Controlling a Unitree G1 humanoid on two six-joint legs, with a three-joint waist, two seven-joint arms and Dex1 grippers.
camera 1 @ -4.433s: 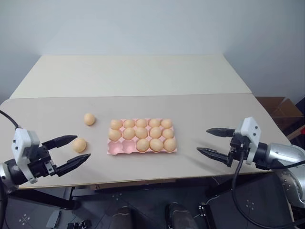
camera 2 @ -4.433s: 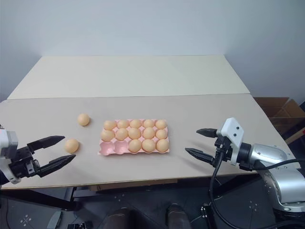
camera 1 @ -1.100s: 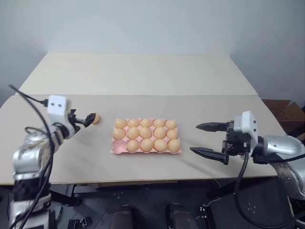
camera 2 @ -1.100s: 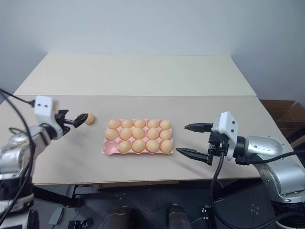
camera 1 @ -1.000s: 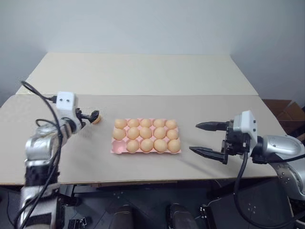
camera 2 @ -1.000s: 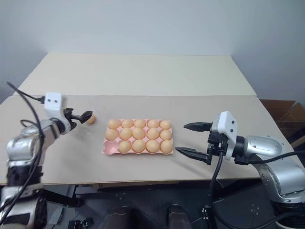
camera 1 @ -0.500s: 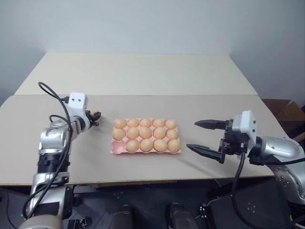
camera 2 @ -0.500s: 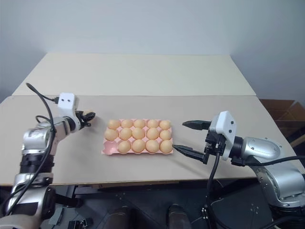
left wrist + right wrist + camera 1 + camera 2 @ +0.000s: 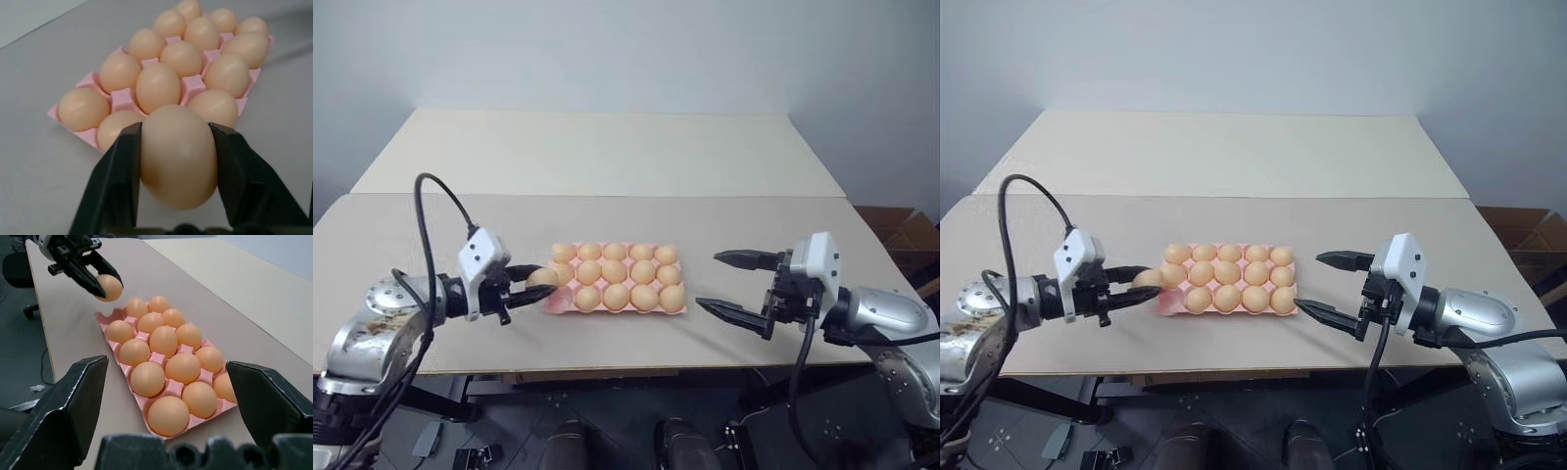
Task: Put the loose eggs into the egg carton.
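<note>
Held egg: a smooth, tan-orange oval egg (image 9: 178, 155), clamped on both flanks between the two black fingers (image 9: 113, 186) of the left gripper (image 9: 530, 288); it hangs above the table, just beside the near-left corner of the carton.

Left gripper: closed on the egg, pointing toward the carton from its left side.

Carton: a flat pink moulded tray (image 9: 556, 305) without a lid, lying lengthwise across the middle of the table, three rows by five cups.

Eggs in carton: fourteen eggs (image 9: 617, 277), all alike in colour and shape, seated one to a cup; the far and middle rows are full.

Free cup: the near-left corner cup (image 9: 108, 316) is bare pink, and the held egg hovers at its edge.

Right gripper: the right gripper (image 9: 728, 285) hangs above the table to the right of the carton, jaws spread wide, nothing between them, tips aimed at the carton's right end but apart from it.

Table: a pale beige tabletop (image 9: 607, 157) in two sections with a seam running across behind the carton.

Surroundings: a plain pale wall (image 9: 607, 49) behind; a brown cardboard box (image 9: 896, 230) stands beyond the table's right edge.

Obstacles: a black cable (image 9: 431, 211) loops up from the left arm, well clear of the carton.
</note>
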